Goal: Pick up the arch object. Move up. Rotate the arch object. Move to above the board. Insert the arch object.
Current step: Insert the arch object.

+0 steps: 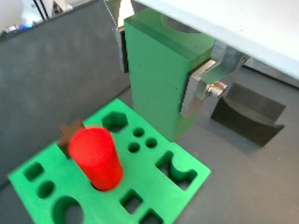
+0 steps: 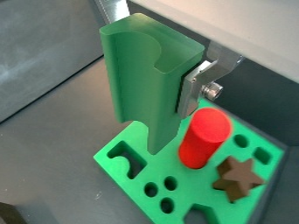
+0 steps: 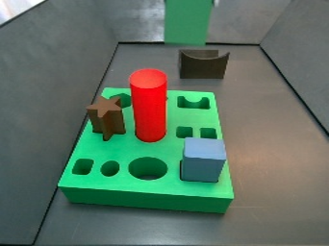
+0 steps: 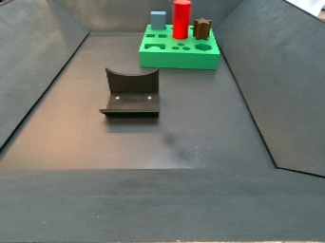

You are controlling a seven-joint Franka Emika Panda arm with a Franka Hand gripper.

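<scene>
Arch object (image 1: 158, 74) sits clamped in the pincer (image 1: 176, 87), silver finger (image 1: 198, 86) flat on its side face; in a wrist view the curved notch (image 2: 163, 54) faces sideways, so the piece hangs upright as a narrow slab, probably turned to fit a slot. Board (image 1: 41, 171) lies below the pincer, on the dark floor, so the carry has already put the piece above it. On the board: red cylinder (image 1: 96, 157) upright in a hole, brown star piece (image 2: 237, 175), blue cube (image 3: 203, 159) at the near edge. Open arch-shaped hole (image 1: 181, 166) is just below the pincer's lower edge, likely the target. Dark grey-brown block (image 1: 249, 114) rests beside the pincer, apart from the board. Arm pose: wrist high, pincer pointing down. In a side view the green slab (image 3: 189, 21) hangs above the board.
</scene>
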